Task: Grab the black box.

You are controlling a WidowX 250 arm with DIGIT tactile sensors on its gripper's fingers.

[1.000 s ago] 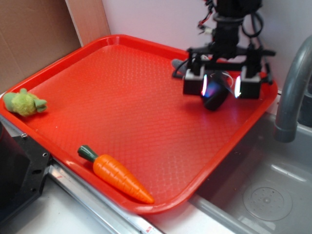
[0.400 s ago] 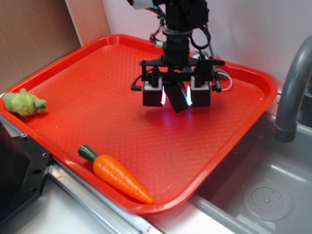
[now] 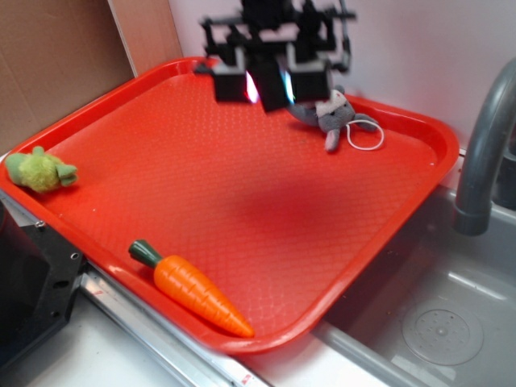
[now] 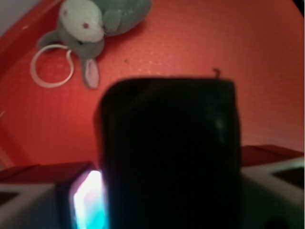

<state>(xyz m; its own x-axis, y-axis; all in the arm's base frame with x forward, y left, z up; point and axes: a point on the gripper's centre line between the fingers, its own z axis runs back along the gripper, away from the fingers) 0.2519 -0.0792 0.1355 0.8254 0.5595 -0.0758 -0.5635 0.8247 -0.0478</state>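
**Count of things in view**

One black box (image 4: 169, 152), clamped between the pads of the one tool (image 3: 268, 85). One red tray (image 3: 201, 185) lies beneath the tool. Two plush toys: one grey mouse (image 3: 332, 117) just beside and below the tool, toward the tray's far rim, and one green plush (image 3: 39, 170) well apart from the tool at the tray's opposite edge. One white loop of cord (image 3: 364, 137) is by the mouse. One toy carrot (image 3: 193, 290) lies well apart from the tool, near the tray's front rim. One grey faucet (image 3: 482, 145) and one sink (image 3: 435, 314) are off the tray, away from the tool.
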